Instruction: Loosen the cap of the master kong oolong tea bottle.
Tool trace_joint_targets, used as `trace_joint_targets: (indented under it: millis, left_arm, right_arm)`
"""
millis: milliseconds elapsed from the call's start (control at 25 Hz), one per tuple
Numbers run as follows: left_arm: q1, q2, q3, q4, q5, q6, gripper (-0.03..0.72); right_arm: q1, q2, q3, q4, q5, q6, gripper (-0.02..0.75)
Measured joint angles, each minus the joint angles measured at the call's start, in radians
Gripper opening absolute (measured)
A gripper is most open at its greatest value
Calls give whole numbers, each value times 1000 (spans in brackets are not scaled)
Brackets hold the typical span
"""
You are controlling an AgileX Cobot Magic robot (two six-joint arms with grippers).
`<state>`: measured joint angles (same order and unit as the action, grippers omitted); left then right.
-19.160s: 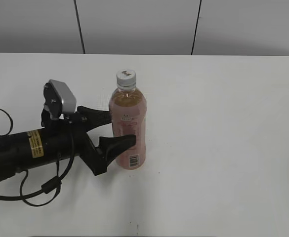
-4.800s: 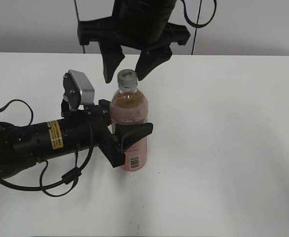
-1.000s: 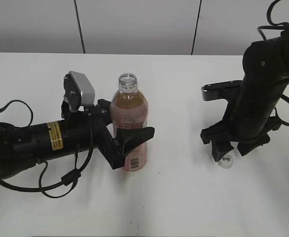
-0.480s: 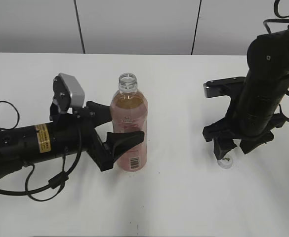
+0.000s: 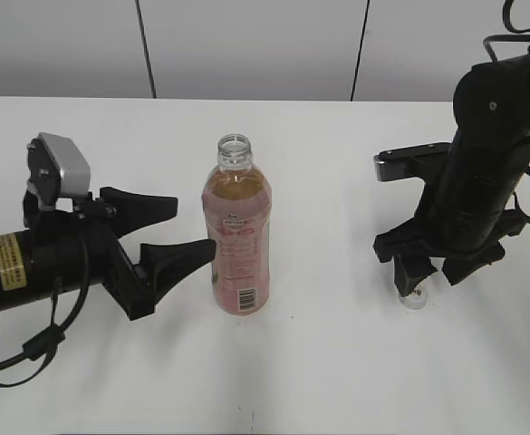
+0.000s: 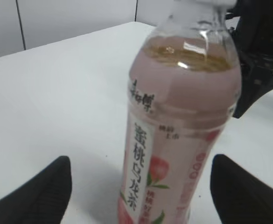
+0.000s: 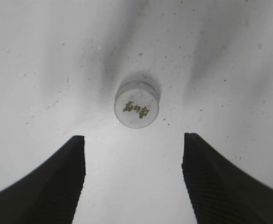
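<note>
The master kong oolong tea bottle (image 5: 237, 245) stands upright mid-table with its neck open and no cap on; it fills the left wrist view (image 6: 183, 121). My left gripper (image 5: 178, 234) is open, drawn back to the left of the bottle and apart from it (image 6: 138, 189). The white cap (image 5: 415, 298) lies on the table at the right, its dark mark up, also in the right wrist view (image 7: 136, 104). My right gripper (image 5: 437, 269) hangs open just above the cap (image 7: 134, 161), not touching it.
The white table (image 5: 337, 372) runs to a grey panelled wall (image 5: 246, 45) at the back. The left arm's black body and cable (image 5: 29, 272) lie along the table's left side.
My left gripper has let go of the bottle and pulled back to the left. The right gripper has come down over the cap, which lies on the table.
</note>
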<state>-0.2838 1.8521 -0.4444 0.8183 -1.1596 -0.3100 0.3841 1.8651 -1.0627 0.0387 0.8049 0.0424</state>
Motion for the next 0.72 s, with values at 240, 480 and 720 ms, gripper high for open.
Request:
trace_joint_targets:
  millis: [240,480,720]
  left_arm:
    - [66,-155,14,-32,200,0,542]
    - [76,-328,-4,-319,613,0,522]
    - [97,-386,-106,-555,1012,-35,505]
  right_arm:
    - [0,0,0,10,6,-1,495]
    - [0,0,0,33,9,-2,495]
    - [0,0,0,34,14,-3,495]
